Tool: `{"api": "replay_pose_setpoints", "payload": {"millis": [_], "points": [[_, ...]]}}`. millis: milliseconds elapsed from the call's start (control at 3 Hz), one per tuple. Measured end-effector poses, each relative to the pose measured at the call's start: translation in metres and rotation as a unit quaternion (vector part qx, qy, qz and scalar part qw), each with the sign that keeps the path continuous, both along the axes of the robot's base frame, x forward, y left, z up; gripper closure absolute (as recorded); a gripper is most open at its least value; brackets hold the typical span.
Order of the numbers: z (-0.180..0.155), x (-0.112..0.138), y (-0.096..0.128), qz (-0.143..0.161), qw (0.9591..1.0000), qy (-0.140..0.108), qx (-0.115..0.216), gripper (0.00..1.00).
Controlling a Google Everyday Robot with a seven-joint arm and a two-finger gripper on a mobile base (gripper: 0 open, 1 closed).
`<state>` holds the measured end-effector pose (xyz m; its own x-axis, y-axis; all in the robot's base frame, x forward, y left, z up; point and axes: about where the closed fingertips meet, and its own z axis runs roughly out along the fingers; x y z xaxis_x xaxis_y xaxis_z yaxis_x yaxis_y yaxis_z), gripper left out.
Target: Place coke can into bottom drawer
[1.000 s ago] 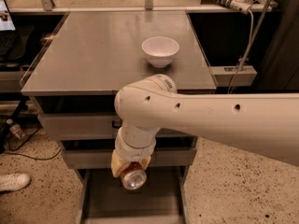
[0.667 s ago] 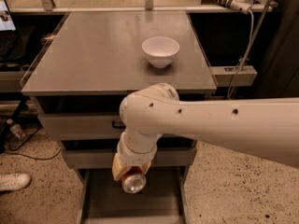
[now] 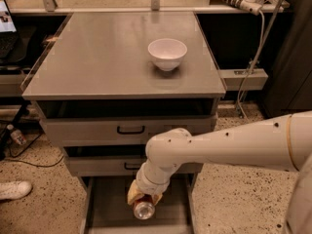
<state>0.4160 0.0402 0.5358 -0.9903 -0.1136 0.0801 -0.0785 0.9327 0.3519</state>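
My gripper [image 3: 141, 203] hangs from the white arm that reaches in from the right, and it is shut on the coke can [image 3: 144, 209]. The can points its silver end toward the camera, with a little red showing at its rim. It is held over the open bottom drawer [image 3: 105, 206], the lowest grey drawer, above the middle of its flat floor. The can's body is mostly hidden by the gripper and wrist.
A grey cabinet top [image 3: 97, 57] holds a white bowl [image 3: 167, 53]. Two shallower drawers with black handles [image 3: 130, 129] sit above the open one. A white shoe [image 3: 13, 189] and a small bottle [image 3: 15, 134] are on the speckled floor at left. Cables hang at right.
The arm has lowered and shifted slightly right, carrying the can down over the bottom drawer. The can stays in the gripper.
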Motion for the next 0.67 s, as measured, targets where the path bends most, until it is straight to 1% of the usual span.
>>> {"api": "replay_pose_setpoints", "payload": {"millis": [333, 667], "points": [[-0.058, -0.005, 0.008, -0.032, 0.9985, 0.040, 0.020, 1.00], [-0.070, -0.012, 0.009, -0.032, 0.9978, 0.054, 0.021, 1.00]]}}
